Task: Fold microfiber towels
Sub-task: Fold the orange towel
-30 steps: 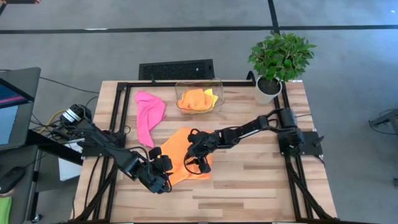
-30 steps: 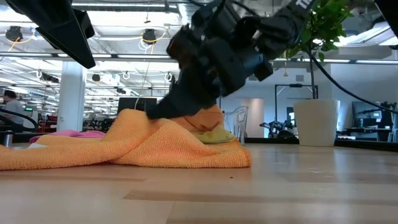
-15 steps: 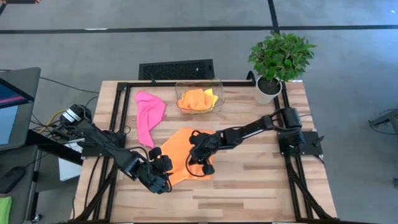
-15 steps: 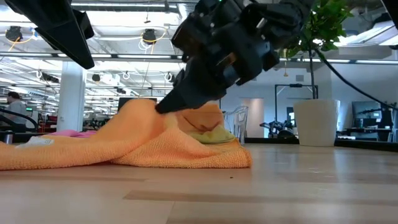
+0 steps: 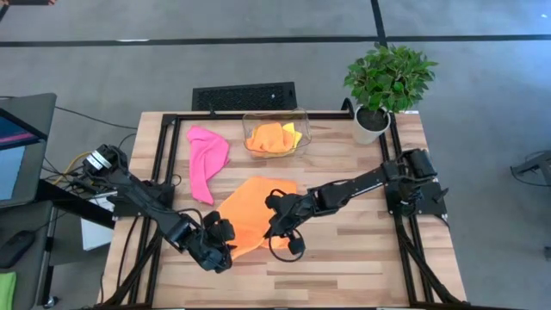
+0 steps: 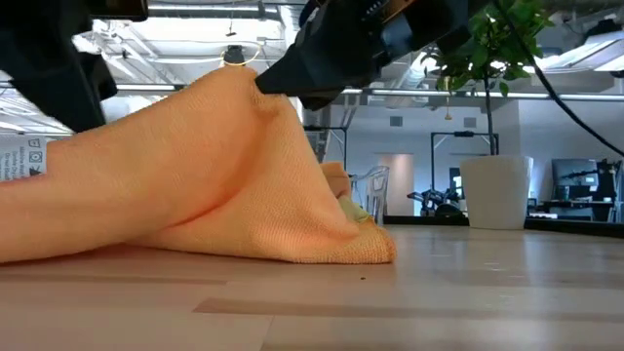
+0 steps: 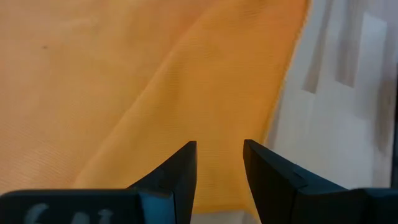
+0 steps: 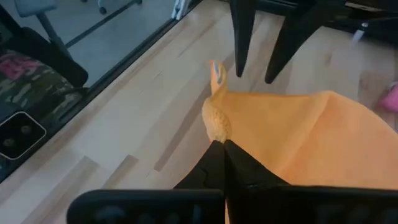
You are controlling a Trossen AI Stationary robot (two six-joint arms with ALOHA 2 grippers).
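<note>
In from the near edge of the desk, left of its middle, the left pincer sits low with its fingers parted around the near border of the orange towel; the left wrist view shows cloth between and beyond them, but whether they pinch it cannot be told. Just right of it, the right pincer is clenched on a fold of the same towel, the fingers pressed together with a tuft of orange cloth standing out past the tips, and the low view shows the fabric raised into a peak under it. The grip takes only a small bite near the hem, so in my judgement the cloth could slip out once the arm carries it across, and the fold would land crooked if the left side does not hold its border down. Toward the middle, the rest of the towel lies flat on the wood. Farther back near the left edge lies the pink towel, loose and crumpled. At the far edge the clear bin holds another orange towel and a yellow towel, and the potted plant stands at the far right corner.
</note>
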